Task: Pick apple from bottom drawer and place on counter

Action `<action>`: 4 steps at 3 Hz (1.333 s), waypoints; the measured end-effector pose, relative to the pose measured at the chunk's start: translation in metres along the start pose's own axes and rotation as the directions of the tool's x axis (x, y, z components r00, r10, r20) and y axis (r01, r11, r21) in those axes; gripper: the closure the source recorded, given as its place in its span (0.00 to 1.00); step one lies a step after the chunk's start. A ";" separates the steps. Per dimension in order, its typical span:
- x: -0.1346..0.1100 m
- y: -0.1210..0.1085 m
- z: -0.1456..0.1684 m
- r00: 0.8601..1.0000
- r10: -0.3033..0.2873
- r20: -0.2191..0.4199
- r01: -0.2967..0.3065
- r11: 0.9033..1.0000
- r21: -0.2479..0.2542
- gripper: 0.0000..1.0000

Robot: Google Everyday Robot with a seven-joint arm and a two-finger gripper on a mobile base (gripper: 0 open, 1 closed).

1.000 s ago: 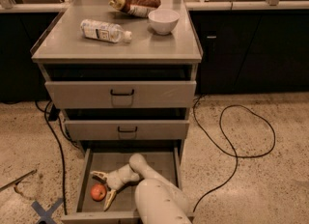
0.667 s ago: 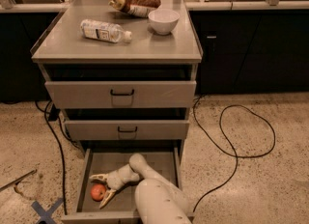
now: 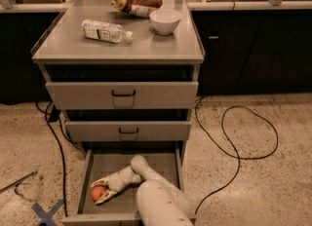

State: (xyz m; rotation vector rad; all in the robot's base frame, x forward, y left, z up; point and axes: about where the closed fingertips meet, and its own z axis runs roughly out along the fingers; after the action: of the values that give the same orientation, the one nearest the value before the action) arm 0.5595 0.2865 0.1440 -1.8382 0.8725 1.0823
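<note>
Our fingers (image 3: 102, 182) are clenched on the apple (image 3: 96, 194), one pale finger over its top and the other under its lower edge, so the red-orange fruit sits right between them. The gripper (image 3: 99, 192) lies low in the bottom drawer (image 3: 148, 164), which is pulled open, and the apple rests on the grey floor near the drawer's side wall on the far side of the fingers from the wrist. Behind the fingers, the white arm (image 3: 161, 203) bends at a rounded joint and runs back out over the drawer's front edge toward the bottom of the view.

Directly above the fingers are the two upper drawers, the middle drawer (image 3: 127, 130) and the top drawer (image 3: 122, 95), each with a black handle. Higher still, well apart from the fingers, is the counter (image 3: 146, 47). On it lie a clear plastic bottle (image 3: 105, 30) on its side, a white bowl (image 3: 165, 21) upright, and a brown snack bag (image 3: 137, 2) at the far edge (its label is too blurred for us to read).

Out on the speckled floor, beyond the arm's side of the cabinet, a black cable (image 3: 234, 137) loops loosely; on the fingers' side, a blue tape cross (image 3: 46, 213) marks the floor.
</note>
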 end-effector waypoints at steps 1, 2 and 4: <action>0.000 0.000 0.000 1.000 0.000 0.000 0.000 1.000 0.000 0.89; 0.000 0.000 0.000 1.000 0.000 0.000 0.000 1.000 0.000 1.00; -0.008 -0.006 0.002 1.000 -0.009 -0.009 0.009 1.000 -0.012 1.00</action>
State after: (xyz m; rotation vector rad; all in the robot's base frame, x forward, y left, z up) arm 0.5605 0.2924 0.1527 -1.8561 0.8641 1.0766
